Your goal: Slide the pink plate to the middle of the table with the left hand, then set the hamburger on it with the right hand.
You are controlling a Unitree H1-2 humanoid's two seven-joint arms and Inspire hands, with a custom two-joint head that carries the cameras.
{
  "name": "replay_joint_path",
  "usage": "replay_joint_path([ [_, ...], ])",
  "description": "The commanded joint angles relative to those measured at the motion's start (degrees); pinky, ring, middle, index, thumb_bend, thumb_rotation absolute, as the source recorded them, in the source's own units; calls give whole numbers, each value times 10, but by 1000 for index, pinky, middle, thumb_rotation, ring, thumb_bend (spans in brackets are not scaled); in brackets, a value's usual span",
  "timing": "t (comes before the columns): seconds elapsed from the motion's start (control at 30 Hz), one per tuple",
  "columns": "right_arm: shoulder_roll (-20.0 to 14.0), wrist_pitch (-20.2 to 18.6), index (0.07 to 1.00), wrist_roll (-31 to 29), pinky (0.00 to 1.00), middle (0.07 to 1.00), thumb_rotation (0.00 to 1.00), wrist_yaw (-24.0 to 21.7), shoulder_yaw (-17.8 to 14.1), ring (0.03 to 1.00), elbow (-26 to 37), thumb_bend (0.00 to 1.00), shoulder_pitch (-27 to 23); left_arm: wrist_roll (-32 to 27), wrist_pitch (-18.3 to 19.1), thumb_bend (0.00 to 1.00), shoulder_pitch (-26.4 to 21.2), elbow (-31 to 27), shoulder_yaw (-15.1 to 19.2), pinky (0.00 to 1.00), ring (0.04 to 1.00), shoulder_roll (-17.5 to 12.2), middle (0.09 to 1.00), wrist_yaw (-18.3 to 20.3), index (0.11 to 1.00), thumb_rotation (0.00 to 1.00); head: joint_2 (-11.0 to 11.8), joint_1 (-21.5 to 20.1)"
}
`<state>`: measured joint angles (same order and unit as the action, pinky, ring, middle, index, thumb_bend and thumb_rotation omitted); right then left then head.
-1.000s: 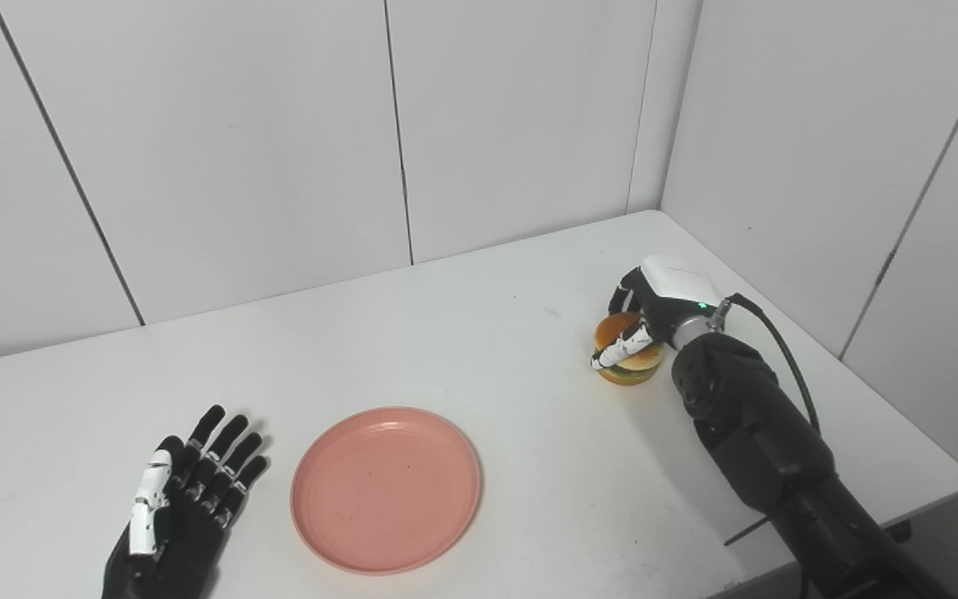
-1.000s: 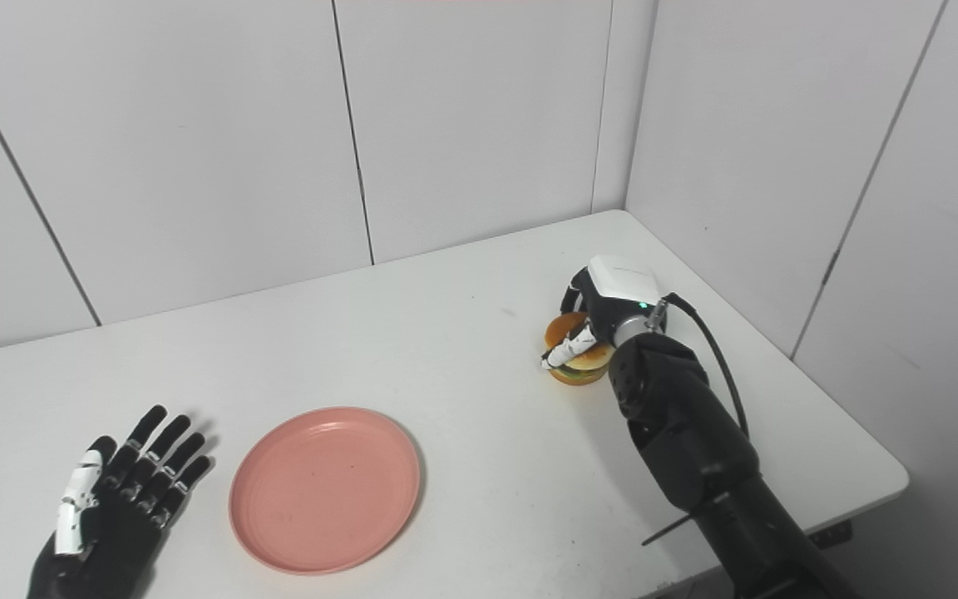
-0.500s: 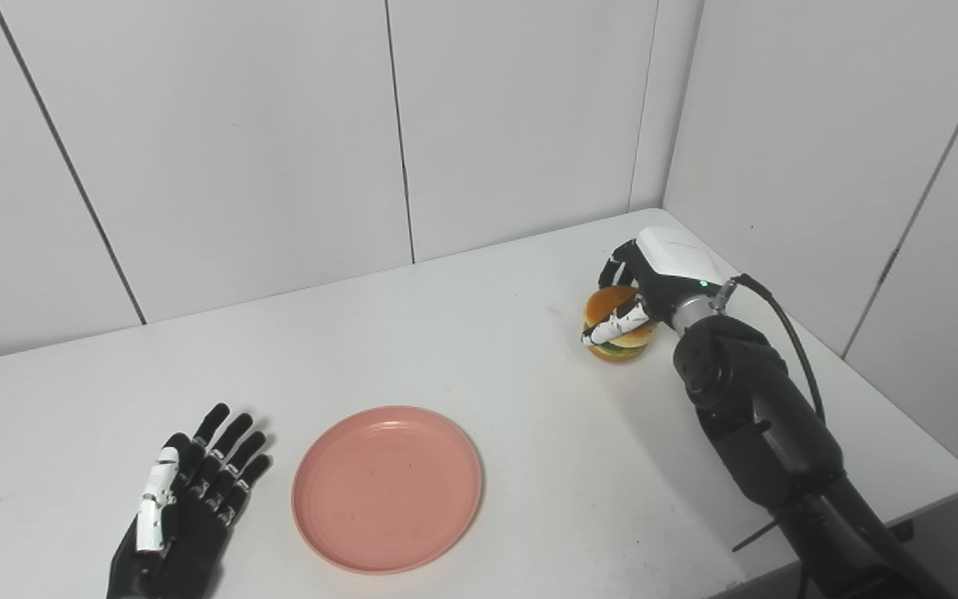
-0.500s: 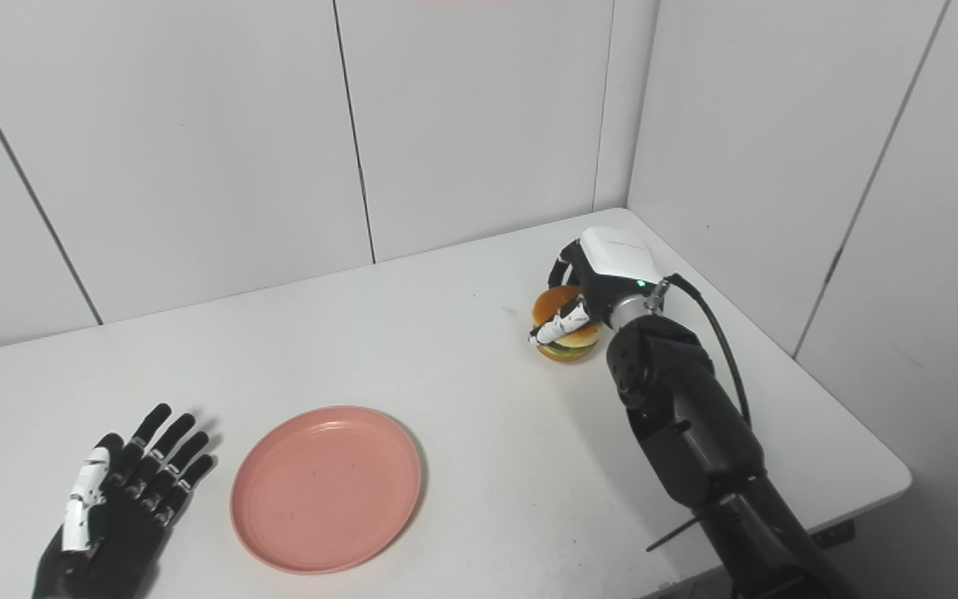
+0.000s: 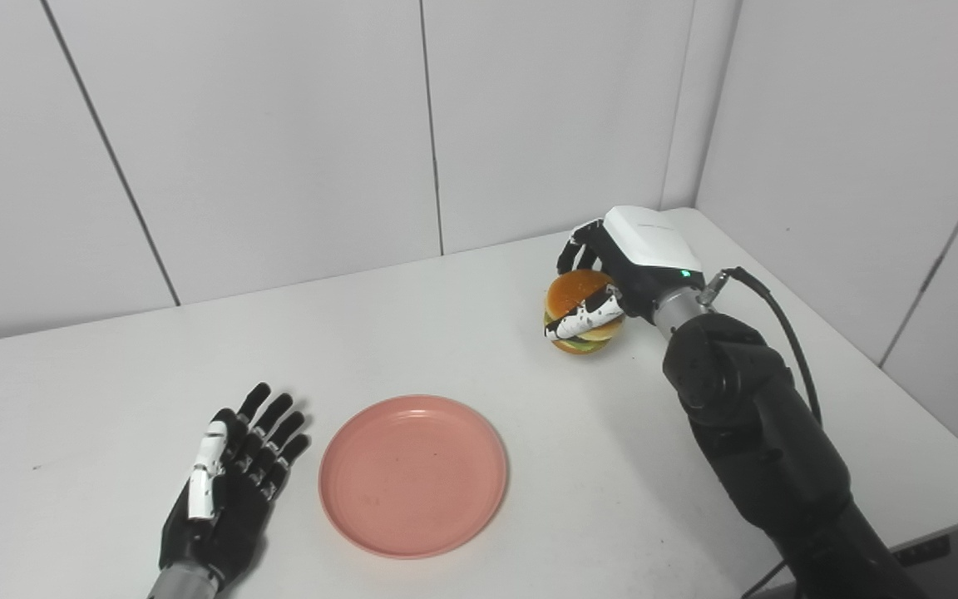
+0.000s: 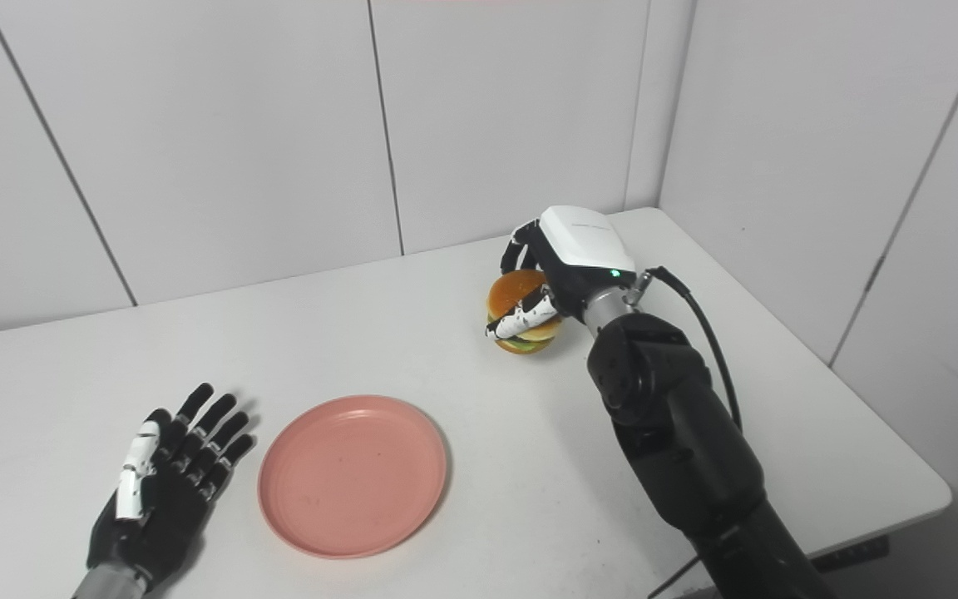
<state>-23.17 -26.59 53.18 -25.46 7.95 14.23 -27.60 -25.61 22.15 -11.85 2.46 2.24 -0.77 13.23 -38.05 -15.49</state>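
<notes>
pink plate (image 5: 412, 474) bare; right hand (image 5: 620, 266) grips hamburger (image 5: 579, 320), half hidden; left hand (image 5: 229, 491) flat, empty.

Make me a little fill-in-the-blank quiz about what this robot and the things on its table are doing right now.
1. The right hand is closed around the ____.
2. The pink plate has ____ lying on it.
3. The left hand lies flat on the table with its fingers ____, holding nothing.
4. The left hand lies to the ____ of the plate in the picture.

Missing words: hamburger; nothing; spread apart; left
</notes>
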Motion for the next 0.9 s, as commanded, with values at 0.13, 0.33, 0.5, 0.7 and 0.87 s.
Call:
replay_joint_path([
  [0.13,25,15,486,6,246,420,132,-6,40,329,23,513,-44,16,18,321,-4,-9,-8,909,915,21,919,-29,920,1000,-10,55],
  [0.33,46,24,484,-6,202,377,126,-7,71,288,23,514,-49,28,18,333,-7,-8,-14,883,896,43,907,-49,910,1000,-17,95],
  [0.5,74,32,485,-11,208,393,125,-3,101,295,14,514,-45,36,12,339,-11,-4,-17,871,887,55,898,-56,901,1000,-27,128],
  [0.7,94,35,486,-10,239,429,129,-4,128,336,-1,514,-37,52,5,350,-17,6,-22,890,889,65,897,-61,900,1000,-33,146],
  [0.87,102,40,486,-20,208,388,128,-5,142,292,-8,515,-29,57,3,347,-20,7,-24,879,886,70,897,-61,898,1000,-37,153],
])
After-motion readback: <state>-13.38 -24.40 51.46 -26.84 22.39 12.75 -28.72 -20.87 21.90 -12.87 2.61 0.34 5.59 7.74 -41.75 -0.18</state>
